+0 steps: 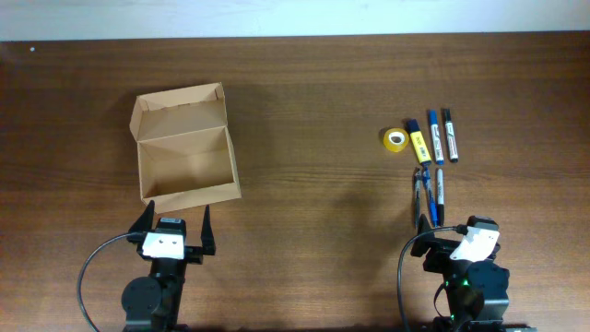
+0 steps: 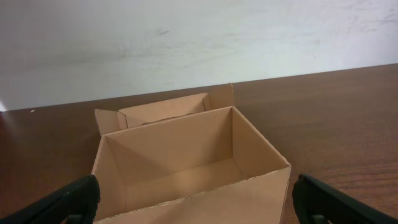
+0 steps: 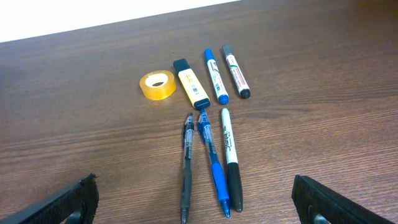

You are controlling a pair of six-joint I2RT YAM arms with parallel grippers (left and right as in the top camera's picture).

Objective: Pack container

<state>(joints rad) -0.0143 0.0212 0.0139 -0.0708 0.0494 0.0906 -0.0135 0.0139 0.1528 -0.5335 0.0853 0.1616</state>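
The container (image 1: pixel 189 195) is a tan cardboard box at the left of the table. It stands open and empty, with its flap lid folded back on the far side. In the left wrist view its front wall (image 2: pixel 249 196) sits just ahead of my left gripper (image 2: pixel 196 200), which is open and empty (image 1: pixel 175 227). My right gripper (image 3: pixel 196 199) is open and empty near the front edge (image 1: pixel 458 238), just short of the pens.
At the right lie a yellow tape roll (image 3: pixel 157 84), a yellow highlighter (image 3: pixel 191 84), a blue marker (image 3: pixel 216 76) and a black marker (image 3: pixel 236 71). Nearer lie a black pen (image 3: pixel 187 168), a blue pen (image 3: pixel 213 165) and a black-and-white marker (image 3: pixel 230 158).
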